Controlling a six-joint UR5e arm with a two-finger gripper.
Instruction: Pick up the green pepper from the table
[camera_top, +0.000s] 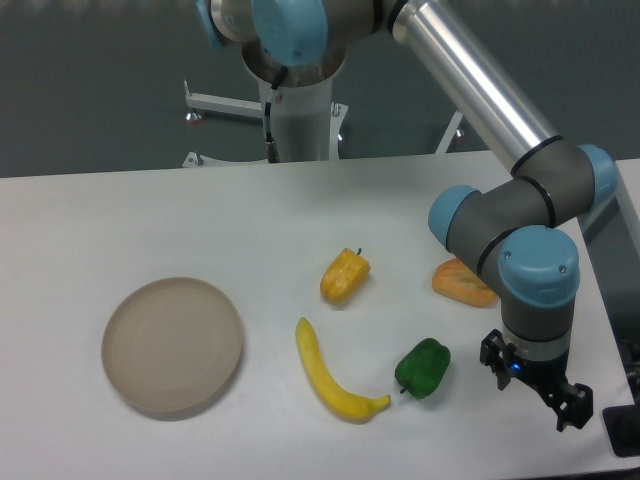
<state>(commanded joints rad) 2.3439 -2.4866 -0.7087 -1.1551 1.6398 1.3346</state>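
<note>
I see green pepper (423, 368) on tabletop (150, 210), close to banana (332, 375) tip. End effector (537, 385) just right of it, fingers apart, holding nothing.

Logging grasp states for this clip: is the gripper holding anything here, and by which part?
Nothing is held. The gripper is off to the side of the green pepper, which lies on the table.

Glossy green pepper (423, 368) and waxy-smooth banana (330, 375) lie on the matte white table (150, 210) beside a dull beige plate (172, 345).
</note>
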